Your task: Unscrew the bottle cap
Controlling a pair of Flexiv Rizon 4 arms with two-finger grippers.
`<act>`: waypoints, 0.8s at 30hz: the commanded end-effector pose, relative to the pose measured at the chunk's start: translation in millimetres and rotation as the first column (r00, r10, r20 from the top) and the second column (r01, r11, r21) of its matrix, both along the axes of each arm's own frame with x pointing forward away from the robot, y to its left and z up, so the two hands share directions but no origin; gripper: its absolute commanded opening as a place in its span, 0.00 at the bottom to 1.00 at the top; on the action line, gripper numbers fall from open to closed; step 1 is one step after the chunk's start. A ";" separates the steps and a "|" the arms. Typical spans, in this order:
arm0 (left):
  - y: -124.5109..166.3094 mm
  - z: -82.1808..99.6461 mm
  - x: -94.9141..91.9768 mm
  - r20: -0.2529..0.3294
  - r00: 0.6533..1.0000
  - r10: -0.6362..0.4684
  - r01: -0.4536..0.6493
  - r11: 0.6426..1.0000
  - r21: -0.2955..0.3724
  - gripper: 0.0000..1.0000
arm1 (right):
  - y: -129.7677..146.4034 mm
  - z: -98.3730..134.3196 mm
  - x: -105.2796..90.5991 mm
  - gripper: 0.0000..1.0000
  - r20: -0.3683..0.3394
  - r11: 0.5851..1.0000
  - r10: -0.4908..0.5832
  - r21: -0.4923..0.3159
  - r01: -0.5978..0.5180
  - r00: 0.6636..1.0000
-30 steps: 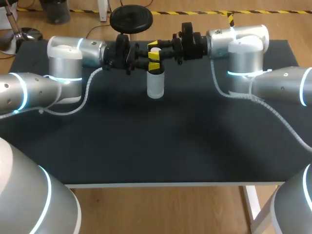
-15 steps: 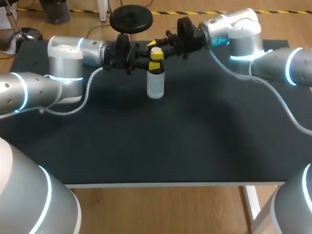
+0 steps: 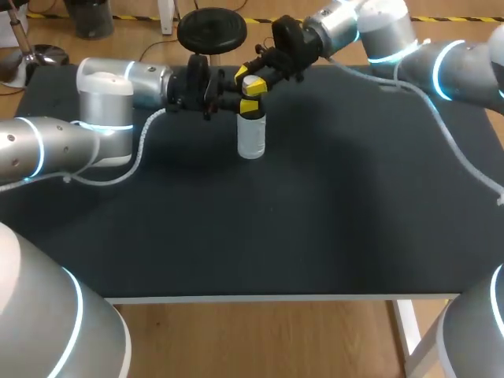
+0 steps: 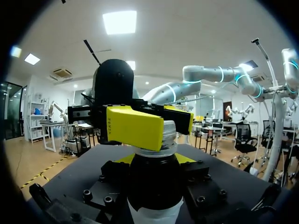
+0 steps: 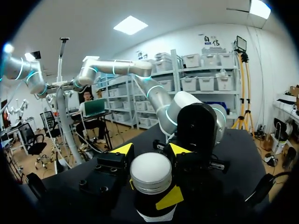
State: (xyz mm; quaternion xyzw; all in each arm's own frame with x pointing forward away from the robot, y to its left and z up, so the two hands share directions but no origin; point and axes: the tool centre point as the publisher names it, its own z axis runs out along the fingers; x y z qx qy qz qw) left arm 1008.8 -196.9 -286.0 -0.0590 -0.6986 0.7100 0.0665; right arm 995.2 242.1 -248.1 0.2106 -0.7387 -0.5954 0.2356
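That black table top [image 3: 315, 228] is matt and cloth-like, dull all over. The small clear plastic bottle [image 3: 251, 140] looks cloudy and smooth, and its white screw cap [image 5: 150, 171] has a satin top and a ribbed silvery rim. The right gripper [image 3: 249, 82] shows bright yellow fingertips [image 4: 135, 127] of smooth matt plastic. The left gripper [image 4: 155, 159] has a black matt metal body with bolts. And the silver-grey arm shells [image 3: 106, 98] gleam, glossy and smooth.

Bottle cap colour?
The cap on the bottle is white; the right wrist view shows it best.
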 end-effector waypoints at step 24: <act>2.2 0.6 1.4 0.000 1.000 -0.003 0.003 1.000 0.001 0.00 | -96.4 10.3 11.3 0.00 -0.017 0.998 -0.028 0.059 0.029 0.999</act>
